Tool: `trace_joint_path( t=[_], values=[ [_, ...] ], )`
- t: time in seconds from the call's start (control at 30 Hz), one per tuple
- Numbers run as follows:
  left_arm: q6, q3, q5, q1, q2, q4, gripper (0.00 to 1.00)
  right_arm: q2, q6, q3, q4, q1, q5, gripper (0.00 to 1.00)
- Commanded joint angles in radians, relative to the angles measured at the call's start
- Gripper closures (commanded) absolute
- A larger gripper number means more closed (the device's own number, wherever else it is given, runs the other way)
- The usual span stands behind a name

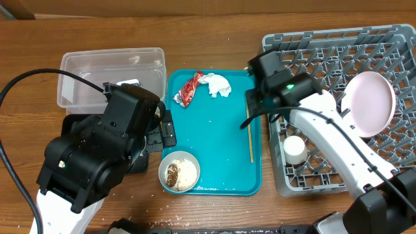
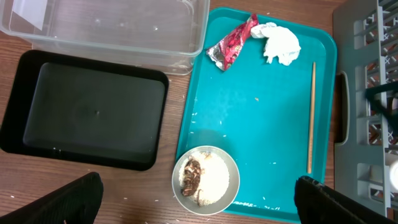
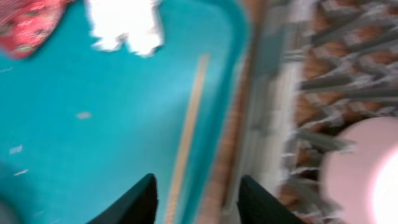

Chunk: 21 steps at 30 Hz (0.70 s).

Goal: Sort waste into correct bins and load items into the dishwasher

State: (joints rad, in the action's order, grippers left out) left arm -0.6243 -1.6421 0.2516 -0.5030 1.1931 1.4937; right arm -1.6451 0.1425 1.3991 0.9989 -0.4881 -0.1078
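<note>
On the teal tray lie a red wrapper, a white tissue, a single wooden chopstick and a white bowl of rice with brown bits. My left gripper is open and empty, high above the bowl. My right gripper is open and empty above the tray's right edge, with the chopstick showing between its fingers. The grey dish rack holds a pink plate and a white cup.
The clear tub stands at the back left. The black tray lies in front of it, mostly hidden by my left arm in the overhead view. Loose rice grains dot the tray and the table near the bowl. The right wrist view is blurred.
</note>
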Motion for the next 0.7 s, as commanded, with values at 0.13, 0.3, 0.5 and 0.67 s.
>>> trace_joint_path(
  t=[0.13, 0.3, 0.5, 0.67],
  values=[
    [0.019, -0.017, 0.021, 0.005, -0.010, -0.002, 0.00, -0.128, 0.150, -0.166, -0.136, -0.039, 0.031, 0.53],
    [0.019, -0.017, 0.021, 0.005, -0.010, -0.002, 0.00, -0.250, 0.142, -0.176, -0.183, -0.040, 0.023, 0.60],
    [0.019, -0.017, 0.021, 0.005, -0.010, -0.002, 0.00, -0.322, 0.142, -0.175, -0.180, -0.041, 0.024, 0.96],
    [0.019, -0.017, 0.021, 0.005, -0.010, -0.002, 0.00, -0.185, 0.146, -0.083, -0.095, -0.041, 0.023, 0.96]
  ],
)
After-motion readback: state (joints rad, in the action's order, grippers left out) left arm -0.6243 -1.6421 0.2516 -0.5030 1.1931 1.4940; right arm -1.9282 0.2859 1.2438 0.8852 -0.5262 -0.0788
